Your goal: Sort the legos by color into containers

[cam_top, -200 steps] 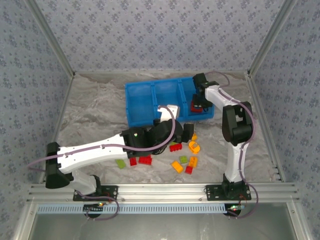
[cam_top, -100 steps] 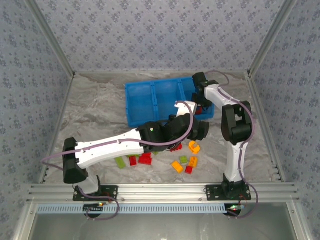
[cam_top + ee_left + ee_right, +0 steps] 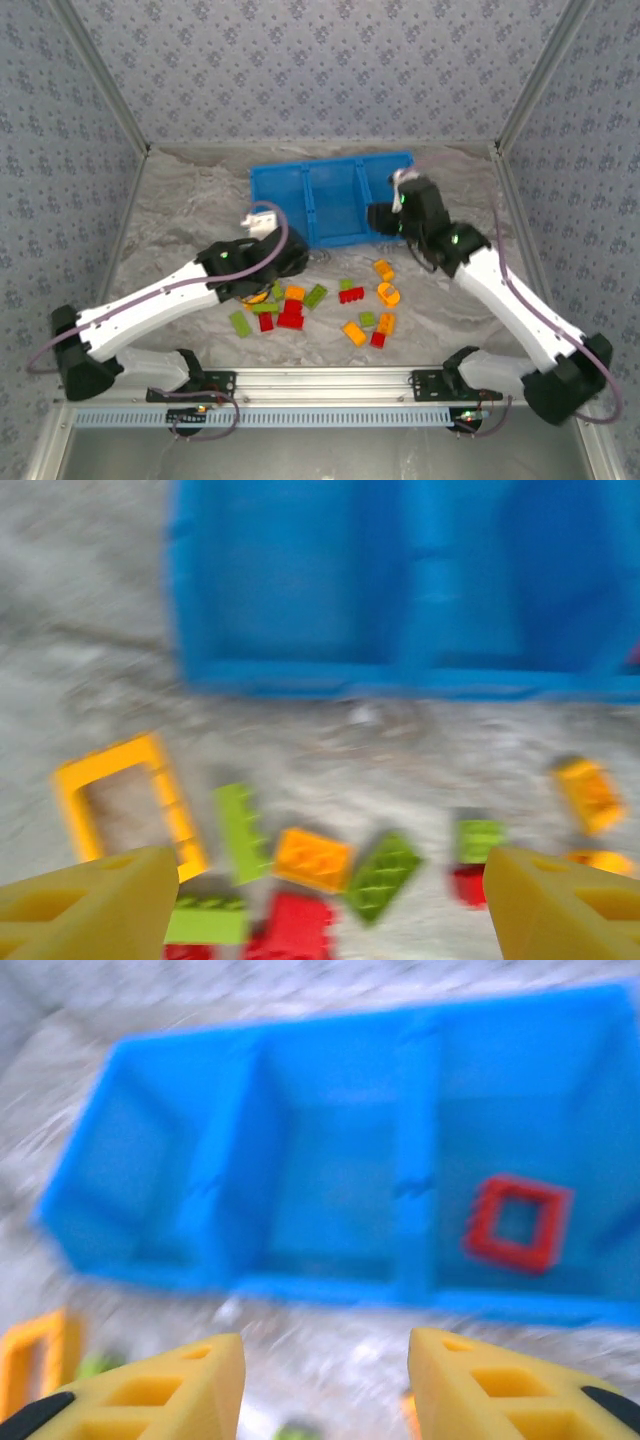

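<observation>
L gripper (image 3: 320,905): my jaws wide open, empty, over loose legos (image 3: 312,860) on table just off the bin (image 3: 300,675) near wall; orange frame (image 3: 125,805) at left. R gripper (image 3: 325,1380): jaws open, empty, facing same wall. 1 red frame (image 3: 517,1222) lies in right-end compartment (image 3: 560,1100). Wrist views blurred.

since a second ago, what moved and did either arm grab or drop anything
The left gripper drew back leftward across the loose bricks, open and empty. The right gripper pulled back from the right compartment of the blue bin, open; a red frame lies there. The bin and the loose bricks, such as the rounded orange brick, kept their places.
</observation>
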Controlling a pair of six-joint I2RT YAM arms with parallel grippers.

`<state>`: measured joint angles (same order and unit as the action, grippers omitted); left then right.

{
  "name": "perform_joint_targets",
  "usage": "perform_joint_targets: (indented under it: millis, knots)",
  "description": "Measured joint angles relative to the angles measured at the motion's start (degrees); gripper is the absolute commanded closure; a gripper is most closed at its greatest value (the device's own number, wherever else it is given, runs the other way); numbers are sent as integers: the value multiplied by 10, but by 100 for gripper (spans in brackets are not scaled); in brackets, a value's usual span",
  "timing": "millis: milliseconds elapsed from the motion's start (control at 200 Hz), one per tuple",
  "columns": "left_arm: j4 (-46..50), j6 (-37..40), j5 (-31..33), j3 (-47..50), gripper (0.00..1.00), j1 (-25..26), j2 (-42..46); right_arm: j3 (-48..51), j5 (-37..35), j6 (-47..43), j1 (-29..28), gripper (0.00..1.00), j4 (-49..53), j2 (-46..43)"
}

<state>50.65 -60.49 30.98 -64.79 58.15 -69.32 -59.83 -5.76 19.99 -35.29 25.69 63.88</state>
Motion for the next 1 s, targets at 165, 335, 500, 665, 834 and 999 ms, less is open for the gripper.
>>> perform_joint_targets:
  millis: [165,335,500,665,834,999]
  knots:
    - [19,-36,-48,143,31,-95,91,135,46,10,-149,45,-37,-92]
    - [-11,-30,-119,236,35,-181,126,211,51,20,-280,39,-120,-155]
    - [-61,-10,-174,264,40,-222,99,221,19,15,-358,40,-171,-137]
    - [-116,15,-211,278,48,-257,52,208,-3,9,-380,40,-181,-88]
    - [-150,35,-223,279,58,-280,2,184,-10,9,-391,40,-189,-62]
    - [-173,43,-225,287,65,-283,-20,183,-16,10,-398,41,-195,-55]
